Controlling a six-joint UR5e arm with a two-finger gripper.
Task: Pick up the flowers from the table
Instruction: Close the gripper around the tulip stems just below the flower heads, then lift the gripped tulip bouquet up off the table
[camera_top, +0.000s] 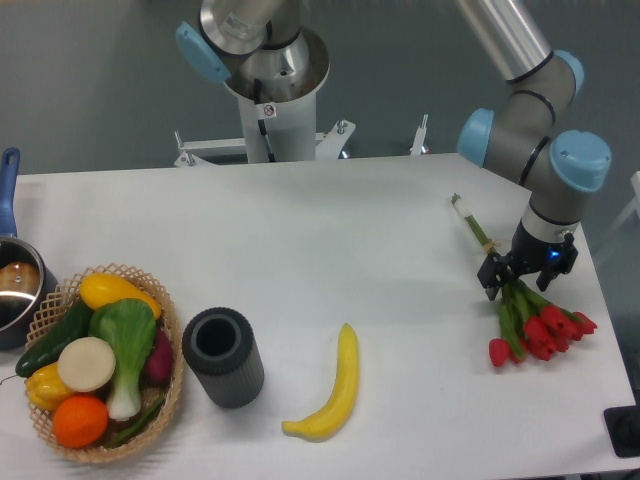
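The gripper (527, 276) straddles the flowers (520, 302) mid-stem; fingers apart; stem axis crosses the gap, blooms beyond.

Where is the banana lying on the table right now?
The banana lies near the table's front edge, just right of the dark cylindrical cup and well left of the flowers.

No readable text anywhere, only a small round red-and-white sticker (268, 110) on the white robot base column (275, 125) at upper centre of the frame, its symbol too small to make out
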